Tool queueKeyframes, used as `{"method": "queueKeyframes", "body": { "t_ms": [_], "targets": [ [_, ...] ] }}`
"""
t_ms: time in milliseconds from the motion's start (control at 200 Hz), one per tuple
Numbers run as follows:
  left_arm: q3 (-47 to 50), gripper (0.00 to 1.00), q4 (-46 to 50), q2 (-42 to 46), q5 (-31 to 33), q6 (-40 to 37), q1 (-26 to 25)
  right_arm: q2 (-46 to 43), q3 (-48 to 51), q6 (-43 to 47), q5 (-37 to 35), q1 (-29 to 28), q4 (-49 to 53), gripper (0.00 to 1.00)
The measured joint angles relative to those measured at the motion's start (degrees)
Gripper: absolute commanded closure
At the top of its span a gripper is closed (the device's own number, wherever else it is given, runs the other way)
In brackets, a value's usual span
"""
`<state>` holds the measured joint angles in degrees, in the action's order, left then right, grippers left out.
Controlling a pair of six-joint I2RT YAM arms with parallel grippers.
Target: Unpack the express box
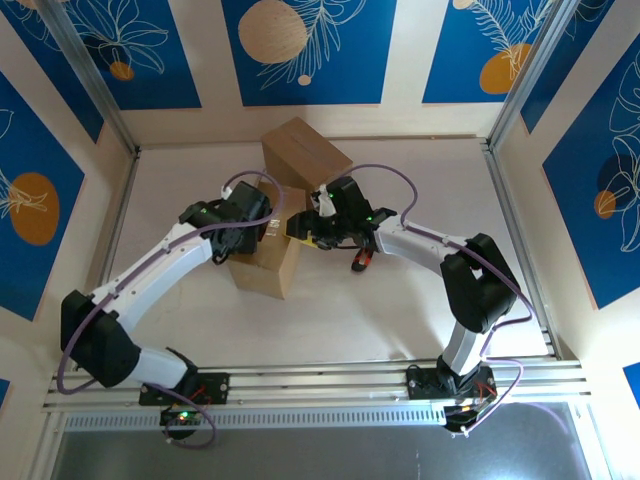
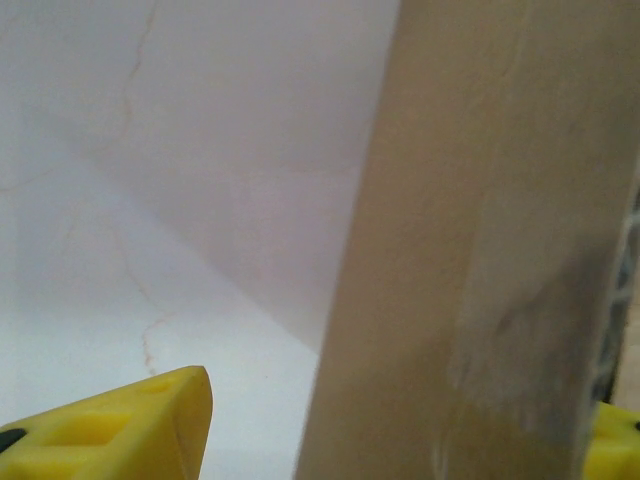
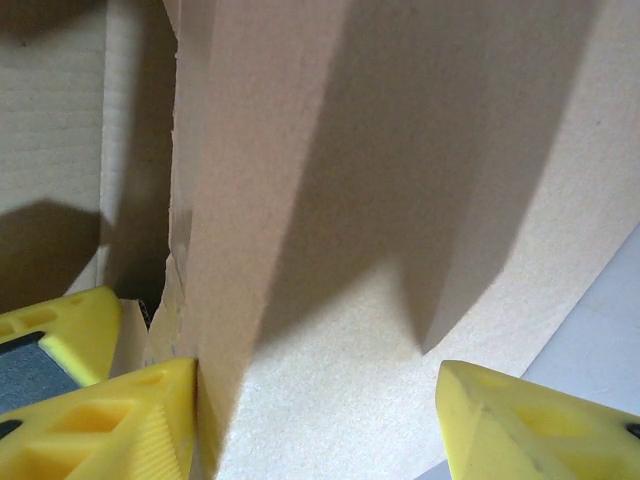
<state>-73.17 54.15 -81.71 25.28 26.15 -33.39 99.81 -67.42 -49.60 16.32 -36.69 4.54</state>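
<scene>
The express box [image 1: 262,268] stands on the pale worktop [image 1: 400,320] right at both sets of jaws, which close in on its top from either side. A second brown box stands just beyond them. The left jaws are released. In the left wrist view one yellow finger [image 2: 130,435] stands clear of a cardboard panel [image 2: 470,250], with bare worktop showing in the gap. The panel runs up close to the other finger [image 2: 615,445], and whether that one touches it is hard to tell. A strip of clear tape [image 2: 520,330] lies on the panel on the side of that second finger. The right jaws are spread as well, not clenched on anything. A broad cardboard face [image 3: 400,200] lies across the gap between them, with its folded edge right against the near finger [image 3: 110,430]. The opposite finger [image 3: 540,425] overlaps its far edge, and contact there is unclear. Just outside the near finger sits another yellow piece with a grey pad [image 3: 50,350]; I cannot tell what it belongs to. On the worktop near the right jaws, on the side away from the box, lies a small red-and-black object [image 1: 362,262], too small to identify.
</scene>
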Motion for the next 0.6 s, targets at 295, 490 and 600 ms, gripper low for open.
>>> {"method": "queueKeyframes", "body": {
  "t_ms": [295, 490, 600],
  "targets": [
    [-10.1, 0.39, -1.0, -4.1, -1.5, -4.8, 0.7, -0.3, -0.1, 0.0, -0.4, 0.0, 0.9, 0.38],
    [-14.0, 0.45, -0.5, -6.3, -0.6, -7.2, 0.9, -0.3, -0.1, 0.0, -0.4, 0.0, 0.9, 0.38],
    [-13.9, 0.45, 0.7, -7.6, -0.2, -7.5, 1.0, -0.4, -0.1, 0.0, -0.4, 0.0, 0.9, 0.38]
  ]
}}
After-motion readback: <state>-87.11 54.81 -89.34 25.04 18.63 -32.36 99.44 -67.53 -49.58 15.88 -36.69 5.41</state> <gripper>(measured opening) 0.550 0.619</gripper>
